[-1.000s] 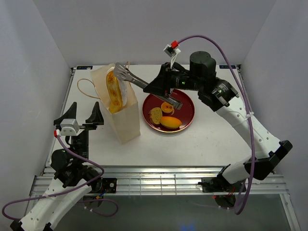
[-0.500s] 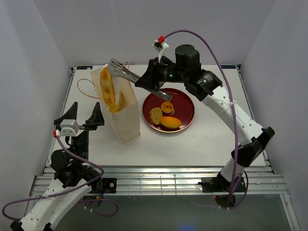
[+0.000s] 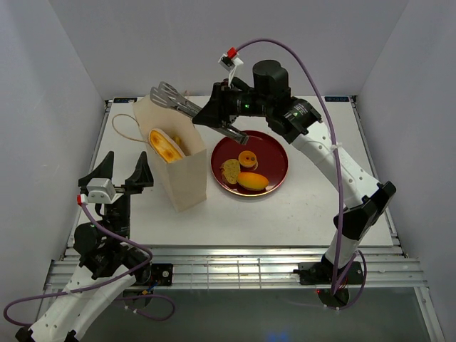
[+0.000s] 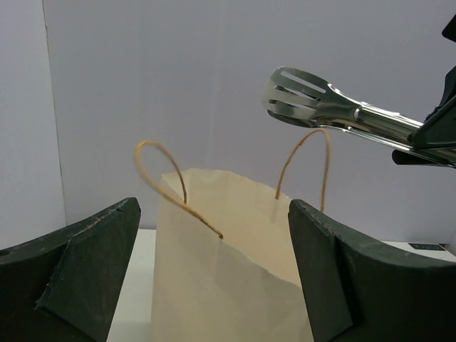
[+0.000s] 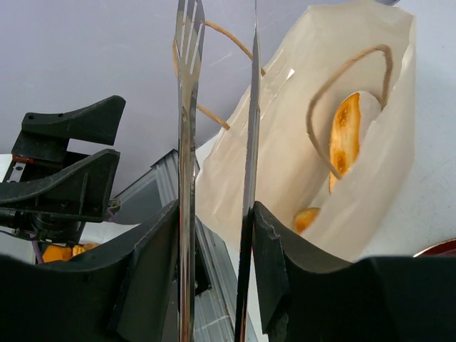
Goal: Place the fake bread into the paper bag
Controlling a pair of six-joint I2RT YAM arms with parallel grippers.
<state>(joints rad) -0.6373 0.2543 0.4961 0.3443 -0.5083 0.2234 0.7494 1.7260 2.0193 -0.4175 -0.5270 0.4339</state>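
On the right gripper (image 5: 214,228) the jaws press against the two arms of a pair of slotted stainless-steel tongs (image 4: 306,100), gripping them loosely enough that the blades stand a little apart with nothing between them. The blade tips hang above the far rim of the tall cream paper bag with brown cord handles (image 3: 187,178), which stands upright left of the worktop's (image 3: 306,206) middle.

Inside the bag a long golden-yellow toy baguette (image 3: 165,144) leans against the wall, its upper end showing below the opening. The right wrist view shows a smaller orange bread piece (image 5: 308,217) lower in the bag.

Just right of the bag, toward the far edge, a round dark-red plate (image 3: 278,153) carries a small ring donut (image 3: 247,158), a brown slice (image 3: 230,169) and an orange oval roll (image 3: 253,181).

On the left gripper (image 3: 121,171), at the near-left corner, the jaws are spread wide, holding nothing and facing the bag.

By my reading, the task is about two-fifths done: two pieces bagged, three left.
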